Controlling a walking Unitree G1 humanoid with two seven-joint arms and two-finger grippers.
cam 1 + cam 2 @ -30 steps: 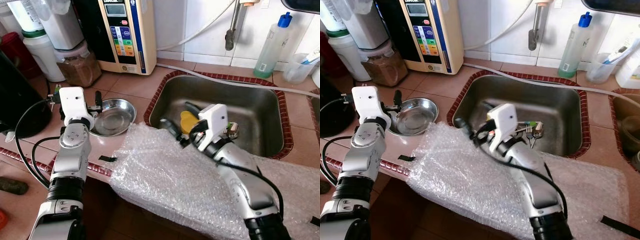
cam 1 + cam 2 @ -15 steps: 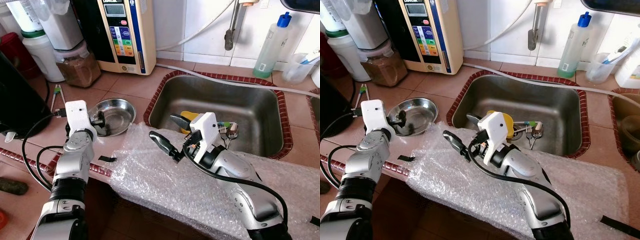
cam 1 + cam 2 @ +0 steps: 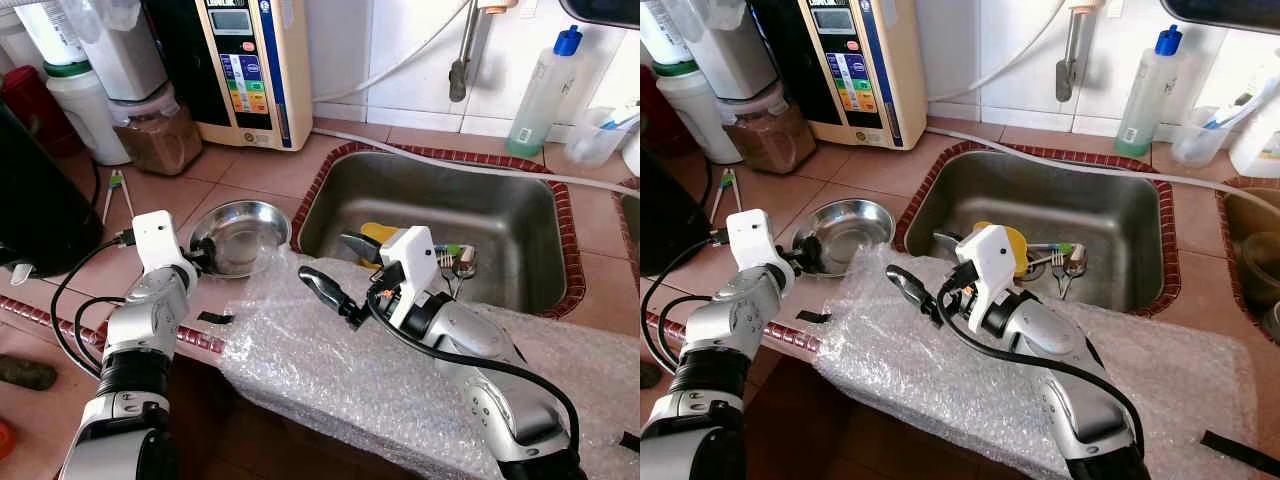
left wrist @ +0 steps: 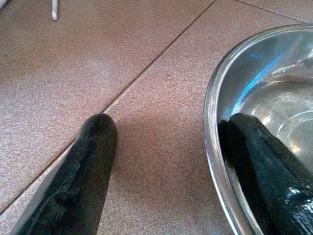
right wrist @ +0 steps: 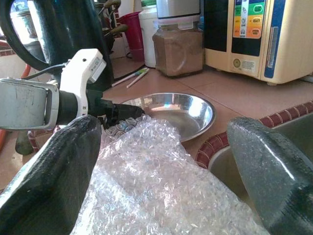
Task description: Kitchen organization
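Over on the left, the left claw is straddling the near rim of the steel bowl, one black finger lying inside the bowl, the other finger resting on the tiled tabletop outside it. The jaws are standing wide open but not yet pinched on the rim. From where I'm standing, the risk is plain: the rim is thin and slick, so a squeeze near the edge could let the bowl tip up, skid toward the sink, or clatter off the tabletop edge just behind the claw. The pair of chopsticks is lying well beyond the claw, out of harm's way.

Further right, the bubble wrap is draping over the tabletop edge, its corner touching the bowl. Dragging the bowl could snag that sheet and pull it along.

The right claw is hanging wide open and empty above the wrap's far edge, with the sink just beyond it, holding a yellow lid and cutlery. A careless swing there could tangle the fingers in the wrap.
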